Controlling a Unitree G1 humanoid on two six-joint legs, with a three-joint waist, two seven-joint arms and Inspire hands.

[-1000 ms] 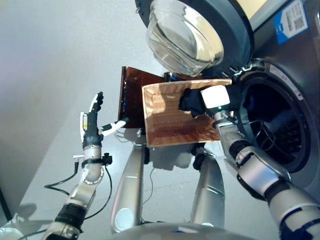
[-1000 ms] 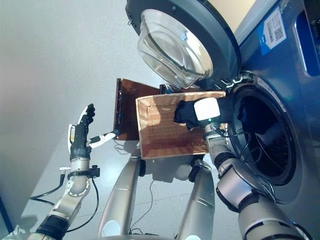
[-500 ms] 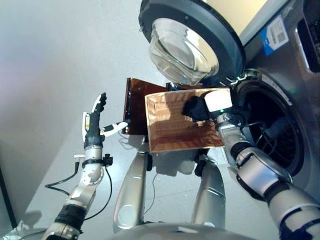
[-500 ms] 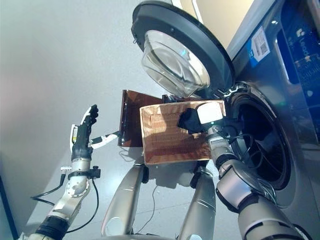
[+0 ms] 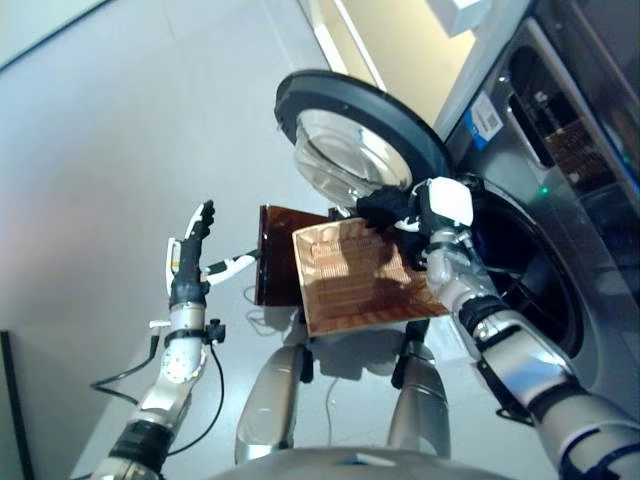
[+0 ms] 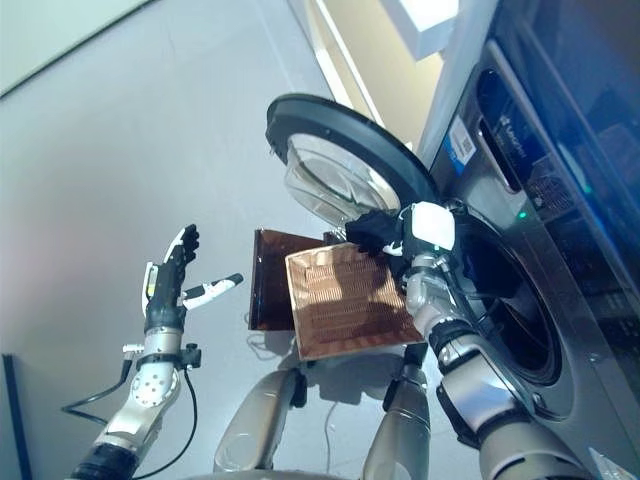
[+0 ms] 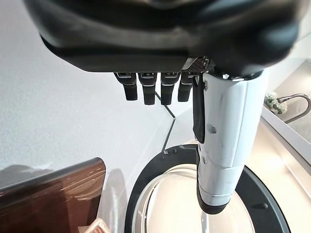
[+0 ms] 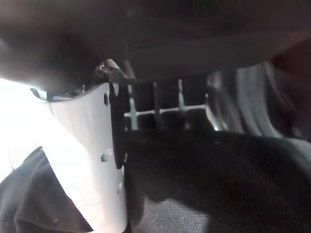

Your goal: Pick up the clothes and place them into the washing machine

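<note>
Overhead, one washing machine (image 5: 560, 190) with its door (image 5: 350, 140) open, one brown basket (image 5: 360, 275); right hand (image 5: 430, 210) grips one black garment (image 5: 385, 208) at the drum mouth, higher than before. Left wrist: left hand (image 7: 160, 90) open, empty. Right wrist: dark cloth (image 8: 204, 184) clasped.

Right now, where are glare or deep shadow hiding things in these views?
Right wrist view: a blown-out white patch sits beside the right hand, and the dark cloth it grips is nearly lost in shadow. Left eye view: the drum opening is in deep shadow, and the door glass catches reflections. Left wrist view: evenly lit, with the open left hand plain to see.
</note>
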